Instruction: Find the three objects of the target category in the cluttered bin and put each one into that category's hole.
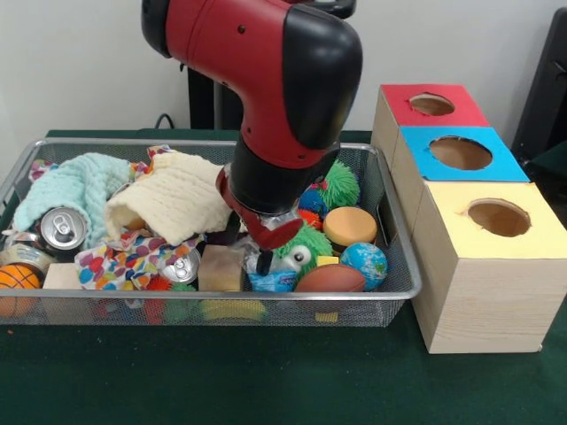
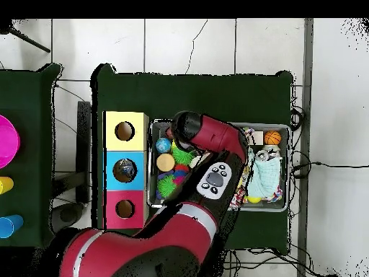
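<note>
The wire mesh bin (image 1: 221,297) sits on the green table, full of clutter. My gripper (image 1: 263,259) is lowered into the bin's right half, under the red arm. A crinkly packet with blue and white print (image 1: 275,282) lies directly below it, against the front rim; I cannot tell whether the gripper touches or holds it. No other packet shows clearly. In the overhead view the arm (image 2: 209,144) covers the gripper and much of the bin (image 2: 285,208).
Three wooden boxes with holes stand right of the bin: red top (image 1: 431,104), blue top (image 1: 461,152), yellow top (image 1: 499,217). Near the gripper lie a green fuzzy toy (image 1: 306,243), a brown football (image 1: 330,279), a globe ball (image 1: 364,263), a wooden block (image 1: 220,267) and a can (image 1: 182,266).
</note>
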You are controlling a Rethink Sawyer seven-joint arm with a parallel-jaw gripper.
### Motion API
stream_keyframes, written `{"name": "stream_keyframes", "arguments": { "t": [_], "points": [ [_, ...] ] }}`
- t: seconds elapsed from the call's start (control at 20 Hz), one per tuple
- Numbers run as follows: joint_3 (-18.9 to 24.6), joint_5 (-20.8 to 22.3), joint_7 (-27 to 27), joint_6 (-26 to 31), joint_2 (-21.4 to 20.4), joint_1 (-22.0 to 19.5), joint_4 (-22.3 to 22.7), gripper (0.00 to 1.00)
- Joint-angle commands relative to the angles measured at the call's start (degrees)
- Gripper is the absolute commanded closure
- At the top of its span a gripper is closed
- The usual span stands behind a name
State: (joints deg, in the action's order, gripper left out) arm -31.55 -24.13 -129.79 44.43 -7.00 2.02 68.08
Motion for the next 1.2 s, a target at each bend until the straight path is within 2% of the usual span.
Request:
{"name": "stream_keyframes", "arguments": {
  "t": [0.05, 0.2, 0.35, 0.6, 0.8, 1.2],
  "points": [
    [13.3, -2.7, -4.5, 7.0, 1.0, -4.1, 2.2, 0.0],
    [16.2, -3.7, -3.9, 14.6, -1.3, -5.8, 1.8, 0.0],
    [21.0, -6.6, -4.4, 19.9, -4.2, -7.5, 4.3, 0.0],
    [23.8, -7.2, -2.8, 21.0, -5.9, -8.8, 5.9, 0.0],
    [24.8, -6.3, -2.1, 21.0, -5.6, -9.5, 5.4, 0.0],
    [20.4, 0.1, -2.2, 9.7, -3.6, -6.9, 3.6, 0.0]
  ]
}}
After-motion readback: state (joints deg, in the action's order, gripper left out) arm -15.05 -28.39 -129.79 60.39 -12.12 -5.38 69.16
